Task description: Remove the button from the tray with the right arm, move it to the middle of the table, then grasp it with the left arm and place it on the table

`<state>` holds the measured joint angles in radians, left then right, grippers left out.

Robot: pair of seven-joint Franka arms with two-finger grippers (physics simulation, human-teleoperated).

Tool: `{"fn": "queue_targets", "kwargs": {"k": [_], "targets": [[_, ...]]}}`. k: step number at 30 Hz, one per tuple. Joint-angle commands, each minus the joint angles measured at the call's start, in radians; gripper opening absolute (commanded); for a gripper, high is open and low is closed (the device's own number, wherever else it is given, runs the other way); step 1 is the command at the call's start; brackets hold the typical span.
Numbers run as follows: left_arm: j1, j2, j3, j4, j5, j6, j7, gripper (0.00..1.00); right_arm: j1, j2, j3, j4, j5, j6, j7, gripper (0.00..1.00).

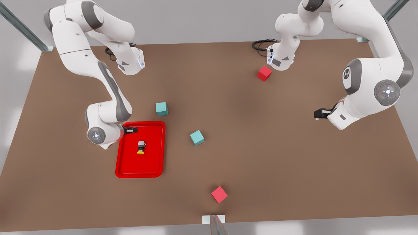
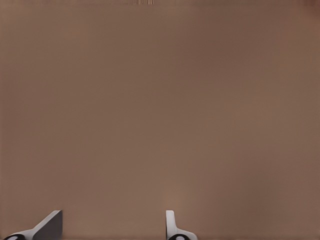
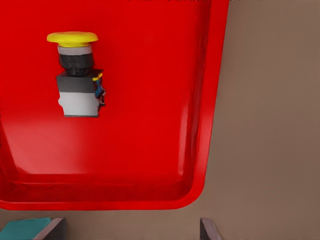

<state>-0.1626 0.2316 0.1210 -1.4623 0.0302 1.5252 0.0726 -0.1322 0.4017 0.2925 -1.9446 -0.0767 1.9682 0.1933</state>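
The button [image 1: 141,147] lies on its side in the middle of the red tray [image 1: 156,164], its yellow cap toward the table's front edge. My right gripper [image 1: 132,130], on the front view's left, hovers over the tray's far rim, just behind the button. In the right wrist view its fingers [image 3: 54,229] stand open with nothing between them, the button [image 3: 77,85] ahead of them inside the tray [image 3: 210,100]. My left gripper [image 1: 321,113] waits on the front view's right over the bare table [image 1: 261,147]. It is open [image 2: 110,227] and empty.
A teal cube [image 1: 161,108] sits just behind the tray, its corner showing beside a right finger [image 3: 25,228]. Another teal cube [image 1: 197,137] lies to the tray's right. One red cube [image 1: 264,73] is at the far side, another [image 1: 219,194] near the front edge.
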Motion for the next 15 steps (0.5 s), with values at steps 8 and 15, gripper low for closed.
{"fn": "queue_targets", "kwargs": {"k": [8, 15], "targets": [[0.0, 0.009, 0.0, 0.0, 0.002, 0.01, 0.007, 1.0, 0.028, 0.08, 0.017, 0.027, -0.003, 0.417, 0.055, 1.0], [0.0, 0.009, 0.0, 0.0, 0.002, 0.012, 0.007, 1.0, 0.039, 0.144, 0.013, 0.027, -0.055, 0.417, 0.181, 1.0]]}}
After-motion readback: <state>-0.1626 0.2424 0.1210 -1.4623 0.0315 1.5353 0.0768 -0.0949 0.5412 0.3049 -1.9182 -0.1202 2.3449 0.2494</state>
